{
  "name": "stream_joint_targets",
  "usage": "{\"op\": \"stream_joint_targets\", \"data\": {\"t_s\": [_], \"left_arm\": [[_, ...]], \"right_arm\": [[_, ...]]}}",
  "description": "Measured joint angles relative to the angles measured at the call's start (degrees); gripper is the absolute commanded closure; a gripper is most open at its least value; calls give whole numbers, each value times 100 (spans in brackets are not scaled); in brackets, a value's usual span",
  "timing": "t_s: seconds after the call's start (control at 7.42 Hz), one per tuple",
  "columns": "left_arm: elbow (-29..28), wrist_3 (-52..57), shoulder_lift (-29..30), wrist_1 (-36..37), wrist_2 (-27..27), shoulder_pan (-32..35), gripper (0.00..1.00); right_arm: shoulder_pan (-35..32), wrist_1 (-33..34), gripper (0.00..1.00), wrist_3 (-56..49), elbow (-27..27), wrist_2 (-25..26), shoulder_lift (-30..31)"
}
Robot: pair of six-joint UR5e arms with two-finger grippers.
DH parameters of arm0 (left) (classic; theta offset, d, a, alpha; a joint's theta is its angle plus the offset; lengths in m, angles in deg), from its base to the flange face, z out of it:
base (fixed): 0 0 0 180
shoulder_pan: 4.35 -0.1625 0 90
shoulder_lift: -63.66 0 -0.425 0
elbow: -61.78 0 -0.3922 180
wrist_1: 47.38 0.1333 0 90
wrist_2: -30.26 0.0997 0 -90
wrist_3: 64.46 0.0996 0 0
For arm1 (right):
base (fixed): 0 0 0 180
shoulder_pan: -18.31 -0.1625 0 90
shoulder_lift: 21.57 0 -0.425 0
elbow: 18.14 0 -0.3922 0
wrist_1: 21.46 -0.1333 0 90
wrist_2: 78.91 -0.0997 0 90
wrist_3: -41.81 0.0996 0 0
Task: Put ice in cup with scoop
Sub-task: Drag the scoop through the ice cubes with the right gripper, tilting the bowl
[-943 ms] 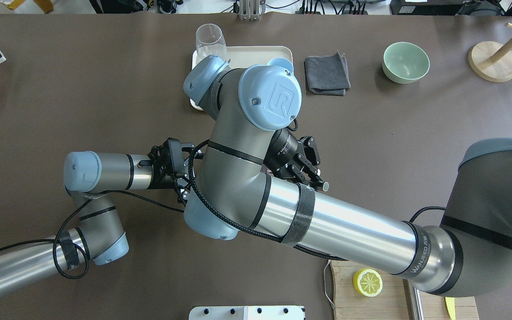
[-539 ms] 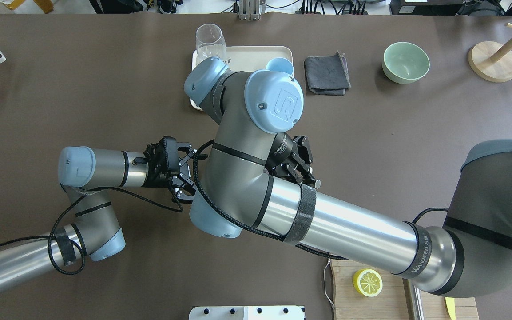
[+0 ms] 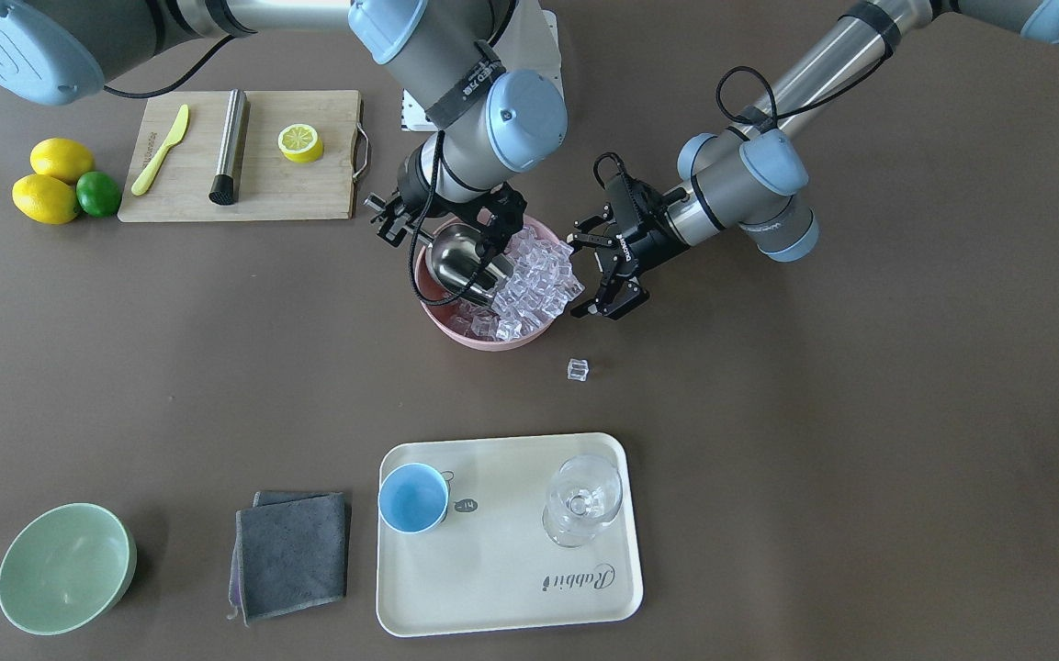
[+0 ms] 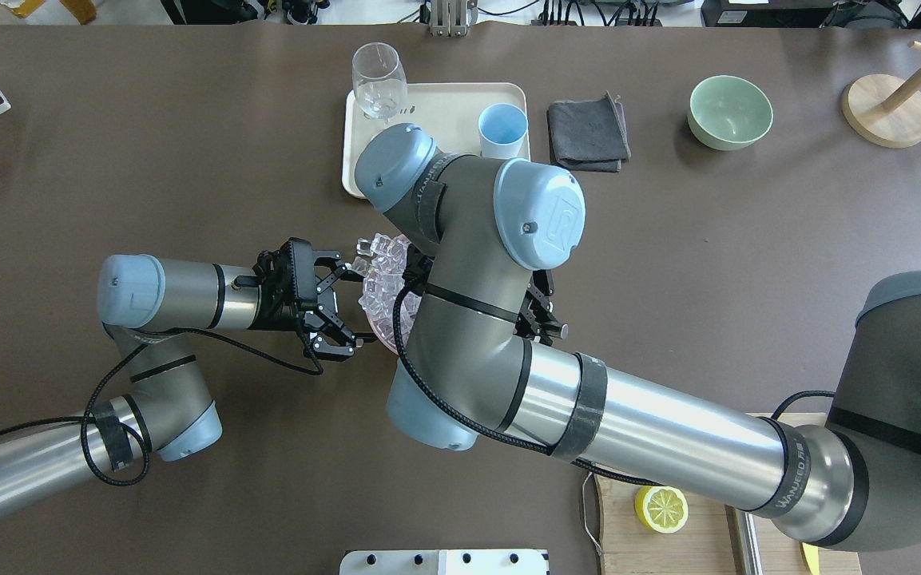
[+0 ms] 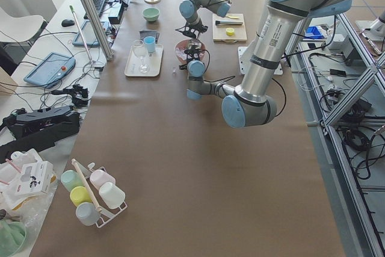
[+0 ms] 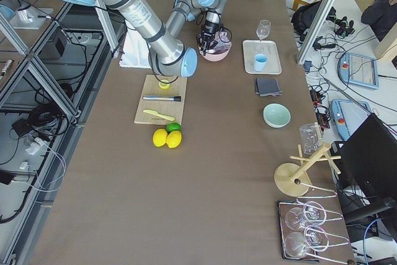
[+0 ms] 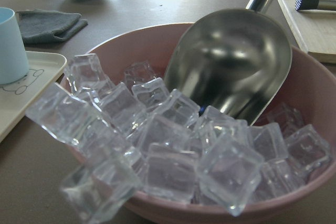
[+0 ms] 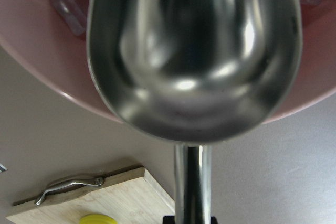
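Observation:
The steel scoop [image 3: 460, 264] lies tilted in a pink bowl [image 3: 483, 341] heaped with ice [image 3: 540, 275]. Its trough is empty in the left wrist view [image 7: 231, 66] and the right wrist view [image 8: 194, 61], with its lip against the cubes [image 7: 157, 150]. My right gripper [image 3: 428, 229] is shut on the scoop's handle, mostly hidden under the arm from overhead. My left gripper [image 4: 340, 307] is open and empty beside the bowl's rim [image 3: 604, 275]. The light-blue cup [image 3: 413, 497] stands empty on a cream tray [image 3: 511, 578]; it also shows from overhead [image 4: 502, 130].
One loose ice cube [image 3: 578, 369] lies on the table between bowl and tray. A stemmed glass [image 3: 582, 500] shares the tray. A grey cloth [image 3: 292, 554] and a green bowl [image 3: 65, 569] lie beside it. A cutting board [image 3: 244, 184] with a half lemon is behind the bowl.
My right arm's wrist and elbow have swung right and toward the robot, uncovering the cup and the ice heap from overhead. My left gripper has shifted slightly and stays beside the bowl.

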Motion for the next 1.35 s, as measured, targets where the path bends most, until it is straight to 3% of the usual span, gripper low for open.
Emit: {"op": "stream_joint_targets", "data": {"t_s": [0.54, 1.35], "left_arm": [[18, 54, -83, -2, -241, 115, 2], [27, 392, -76, 72, -532, 263, 2]], "right_arm": [[146, -538, 100, -80, -1163, 323, 747], [189, -1505, 100, -302, -1526, 493, 1299]]}}
